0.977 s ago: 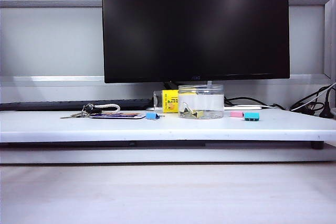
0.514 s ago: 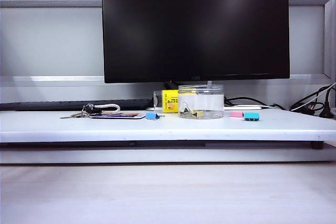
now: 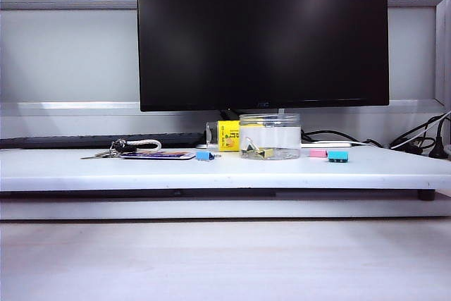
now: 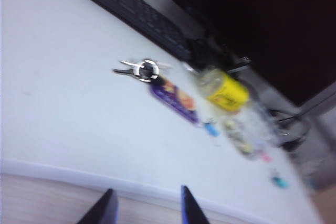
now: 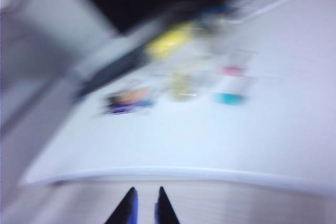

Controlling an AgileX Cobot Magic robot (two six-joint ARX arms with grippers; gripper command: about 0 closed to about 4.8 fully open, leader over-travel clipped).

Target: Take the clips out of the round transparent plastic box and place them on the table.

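Observation:
The round transparent plastic box (image 3: 270, 135) stands upright on the white table (image 3: 211, 171) below the monitor, and several small yellow clips (image 3: 255, 151) lie inside it at the bottom. It shows blurred in the left wrist view (image 4: 247, 132) and in the right wrist view (image 5: 195, 73). Neither arm appears in the exterior view. My left gripper (image 4: 147, 192) is open and empty, short of the table's front edge. My right gripper (image 5: 146, 190) also hangs before that edge, its jaws a narrow gap apart with nothing between them.
A yellow-labelled container (image 3: 227, 135) lies on its side just left of the box, with a blue clip (image 3: 204, 155) in front of it. Keys and a purple tag (image 3: 144, 151) lie further left. Pink (image 3: 317, 153) and teal (image 3: 337, 156) clips lie to the right. Behind are a monitor (image 3: 262, 33), a keyboard (image 3: 91, 140) and cables (image 3: 416, 139).

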